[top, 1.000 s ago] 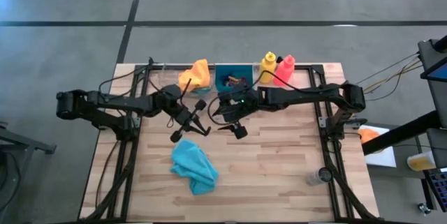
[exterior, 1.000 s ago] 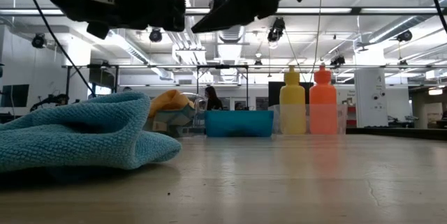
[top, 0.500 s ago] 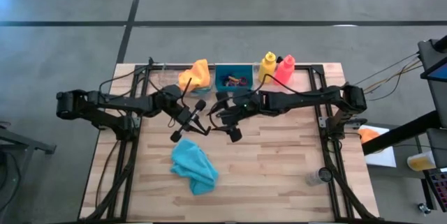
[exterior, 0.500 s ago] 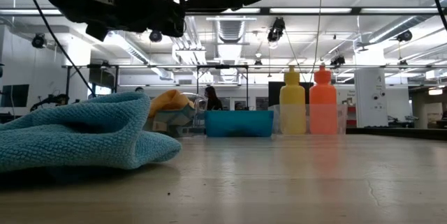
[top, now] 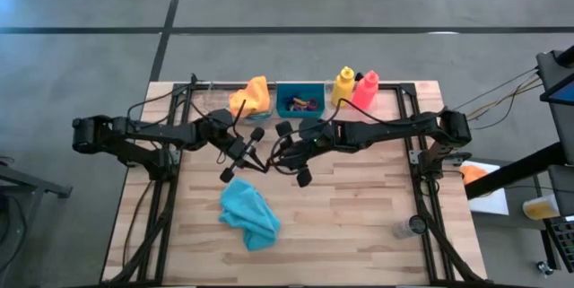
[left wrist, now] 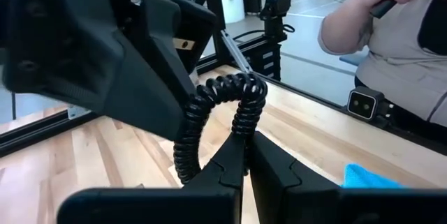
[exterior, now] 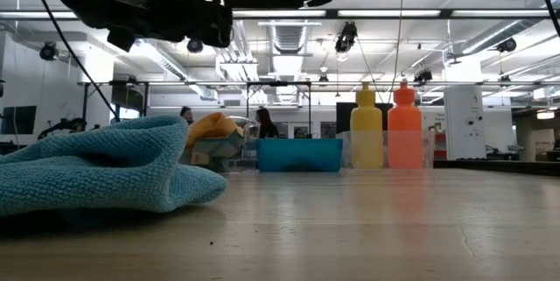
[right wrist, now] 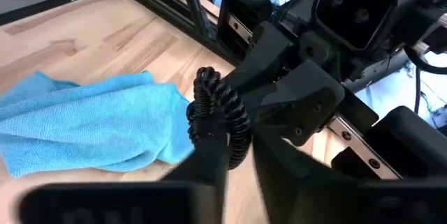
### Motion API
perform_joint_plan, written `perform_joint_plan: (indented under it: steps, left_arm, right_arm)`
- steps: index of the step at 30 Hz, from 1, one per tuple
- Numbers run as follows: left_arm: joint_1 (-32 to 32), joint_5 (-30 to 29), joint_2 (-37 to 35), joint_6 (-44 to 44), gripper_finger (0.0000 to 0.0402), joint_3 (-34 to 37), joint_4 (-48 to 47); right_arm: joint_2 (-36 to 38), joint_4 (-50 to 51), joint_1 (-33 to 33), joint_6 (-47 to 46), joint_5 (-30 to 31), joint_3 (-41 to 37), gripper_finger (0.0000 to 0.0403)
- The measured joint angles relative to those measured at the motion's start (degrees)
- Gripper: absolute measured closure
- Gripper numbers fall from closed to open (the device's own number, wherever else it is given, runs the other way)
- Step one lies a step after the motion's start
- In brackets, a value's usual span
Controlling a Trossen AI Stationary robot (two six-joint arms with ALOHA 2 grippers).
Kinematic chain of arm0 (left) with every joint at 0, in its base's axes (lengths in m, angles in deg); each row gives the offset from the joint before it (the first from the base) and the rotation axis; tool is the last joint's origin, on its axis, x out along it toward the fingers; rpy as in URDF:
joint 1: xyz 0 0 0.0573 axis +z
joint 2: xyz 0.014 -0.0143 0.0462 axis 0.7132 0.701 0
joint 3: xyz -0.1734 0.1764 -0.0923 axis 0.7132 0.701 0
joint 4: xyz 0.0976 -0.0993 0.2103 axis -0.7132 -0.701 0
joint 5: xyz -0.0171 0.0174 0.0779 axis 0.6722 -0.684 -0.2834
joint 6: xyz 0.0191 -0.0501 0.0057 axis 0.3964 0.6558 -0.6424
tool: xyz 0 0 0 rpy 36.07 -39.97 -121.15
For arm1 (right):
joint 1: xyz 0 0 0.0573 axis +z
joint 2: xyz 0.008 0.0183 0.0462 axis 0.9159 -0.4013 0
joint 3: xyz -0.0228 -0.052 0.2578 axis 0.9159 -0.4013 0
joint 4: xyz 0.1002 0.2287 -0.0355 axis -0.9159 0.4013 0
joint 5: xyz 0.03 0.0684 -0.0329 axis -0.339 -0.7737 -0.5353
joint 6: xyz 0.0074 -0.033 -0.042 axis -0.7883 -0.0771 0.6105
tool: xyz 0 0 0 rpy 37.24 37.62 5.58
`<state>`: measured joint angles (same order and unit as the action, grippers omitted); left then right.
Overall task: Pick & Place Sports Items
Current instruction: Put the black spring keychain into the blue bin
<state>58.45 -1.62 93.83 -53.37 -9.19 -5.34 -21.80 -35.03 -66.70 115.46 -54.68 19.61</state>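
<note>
Mid-air handover over teal cloth (top: 248,213): left gripper (left wrist: 248,155) pinching black coil (left wrist: 236,95); right gripper (right wrist: 241,155) meeting coil, closure unclear.

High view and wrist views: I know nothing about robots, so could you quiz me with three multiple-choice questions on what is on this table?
1. Where does the crumpled teal soft cloth lie?
A. on the floor
B. on the wooden slatted table
C. on top of a bottle

2. How many plastic bottles stand at the table's far edge?
A. one
B. two
C. four

3. The left gripper has its jaws:
A. wide open
B. holding a bottle
C. shut on a black coiled ring

Answers: B, it rests on bare planks; B, the yellow bottle and pink-red bottle; C, the coil sits pinched at the closed tips.
</note>
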Motion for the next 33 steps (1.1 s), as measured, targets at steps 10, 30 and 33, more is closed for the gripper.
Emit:
perform_joint_plan:
  steps: [10, 30, 33]
  left_arm:
    - [0.00, -1.36, 0.00, 0.00, 0.0387, 0.00, 0.00]
    - [0.04, -1.59, 0.00, 0.02, 0.0387, 0.00, -1.55]
    - [0.04, -1.58, 0.00, 0.02, 0.0387, 0.00, -1.55]
  right_arm:
    - [-0.01, 0.24, 0.13, 0.56, 0.02, 0.00, 0.0395]
    - [-0.02, 0.29, -0.07, 0.91, 0.67, 0.00, 0.0391]
    - [-0.02, 0.26, -0.01, -0.18, 2.17, 0.00, 0.0368]
